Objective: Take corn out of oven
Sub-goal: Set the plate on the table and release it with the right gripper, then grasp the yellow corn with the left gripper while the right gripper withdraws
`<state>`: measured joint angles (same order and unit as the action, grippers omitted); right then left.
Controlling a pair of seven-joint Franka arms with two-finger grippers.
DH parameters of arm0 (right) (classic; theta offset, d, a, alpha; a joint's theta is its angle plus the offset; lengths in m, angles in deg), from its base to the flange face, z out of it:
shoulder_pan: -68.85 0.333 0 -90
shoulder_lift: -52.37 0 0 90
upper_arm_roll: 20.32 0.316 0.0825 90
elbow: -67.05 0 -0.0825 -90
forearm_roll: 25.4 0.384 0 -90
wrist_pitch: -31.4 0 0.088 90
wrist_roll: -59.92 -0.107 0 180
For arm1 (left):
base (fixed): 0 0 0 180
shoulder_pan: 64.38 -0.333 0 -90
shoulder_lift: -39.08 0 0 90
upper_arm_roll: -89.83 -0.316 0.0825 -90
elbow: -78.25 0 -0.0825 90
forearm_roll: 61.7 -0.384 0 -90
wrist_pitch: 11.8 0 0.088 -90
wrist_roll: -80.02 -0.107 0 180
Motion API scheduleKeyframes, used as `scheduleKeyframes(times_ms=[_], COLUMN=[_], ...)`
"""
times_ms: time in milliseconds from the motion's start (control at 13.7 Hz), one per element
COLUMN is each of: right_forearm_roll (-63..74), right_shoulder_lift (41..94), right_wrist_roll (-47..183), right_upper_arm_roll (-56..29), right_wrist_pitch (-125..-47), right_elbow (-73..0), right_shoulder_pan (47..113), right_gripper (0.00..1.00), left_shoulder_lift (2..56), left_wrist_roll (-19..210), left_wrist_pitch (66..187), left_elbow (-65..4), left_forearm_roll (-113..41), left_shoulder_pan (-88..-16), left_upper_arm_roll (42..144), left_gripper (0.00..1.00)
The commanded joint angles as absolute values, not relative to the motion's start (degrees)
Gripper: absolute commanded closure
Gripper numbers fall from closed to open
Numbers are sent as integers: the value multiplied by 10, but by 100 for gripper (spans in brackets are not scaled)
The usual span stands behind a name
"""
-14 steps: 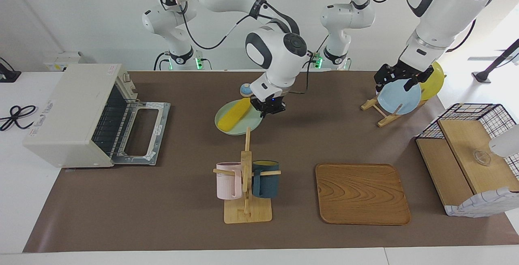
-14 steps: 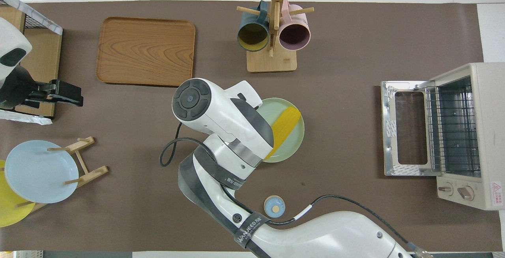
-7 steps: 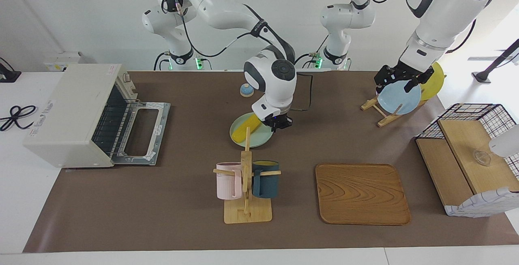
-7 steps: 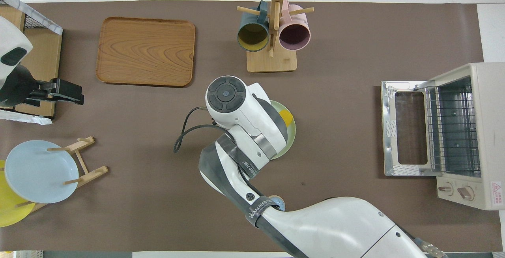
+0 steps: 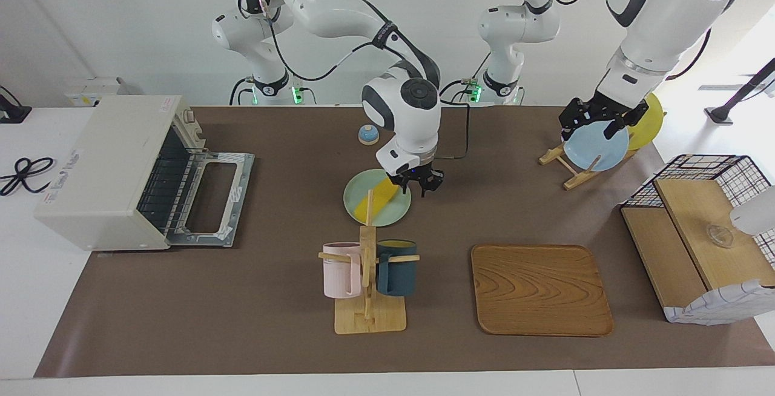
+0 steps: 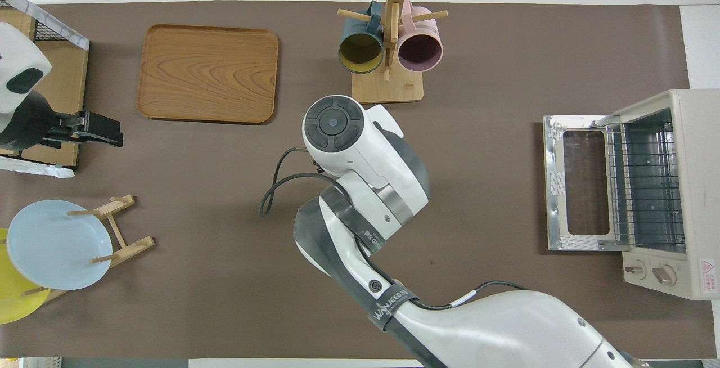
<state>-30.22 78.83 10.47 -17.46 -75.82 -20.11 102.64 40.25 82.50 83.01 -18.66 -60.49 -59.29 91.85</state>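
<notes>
On green plate [image 5: 357,199] — corn [image 5: 378,199], right claw [image 5: 416,184] just beside.

In the overhead view the right arm [image 6: 360,171] wholly covers the green plate [image 5: 357,193] and the corn [image 5: 376,199], and in the facing view the mug rack's post [image 5: 369,208] crosses the corn's lower end while the right gripper [image 5: 418,183] stands at its upper end, so contact there cannot be judged. The yellow plate [image 6: 11,295] is cut by the overhead view's edge and half hidden in the facing view by the blue plate [image 5: 596,145] and the left arm. The basket shelf [image 5: 696,244] is cut off at the edge in both views, and the small clear item on it [image 5: 718,235] is too small to identify.
</notes>
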Motion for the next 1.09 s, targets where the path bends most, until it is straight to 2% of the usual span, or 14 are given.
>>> scheduleKeyframes(times_ms=[0, 73, 219, 437, 656, 1020], right_forearm_roll=[-344, -347, -347, -348, -348, -388], right_shoulder_lift=[711, 682, 639, 604, 598, 594], right_wrist_roll=[132, 164, 213, 255, 313, 332], right_upper_arm_roll=[-170, -170, -170, -170, -170, -171], right_wrist_pitch=[-735, -748, -794, -885, -923, -922], right_elbow=[-303, -355, -453, -583, -621, -632], right_shoulder_pan=[981, 953, 900, 826, 763, 725], right_gripper=[75, 75, 83, 86, 86, 86], left_shoulder_lift=[413, 412, 403, 358, 300, 228], left_wrist_roll=[816, 817, 817, 821, 824, 812], left_wrist_pitch=[870, 882, 903, 950, 1013, 1102], left_elbow=[-222, -232, -240, -241, -242, -254], left_forearm_roll=[-590, -579, -559, -527, -518, -493], left_shoulder_pan=[-559, -545, -510, -445, -369, -278], left_upper_arm_roll=[920, 919, 919, 919, 919, 920], left_gripper=[0, 0, 0, 0, 0, 0])
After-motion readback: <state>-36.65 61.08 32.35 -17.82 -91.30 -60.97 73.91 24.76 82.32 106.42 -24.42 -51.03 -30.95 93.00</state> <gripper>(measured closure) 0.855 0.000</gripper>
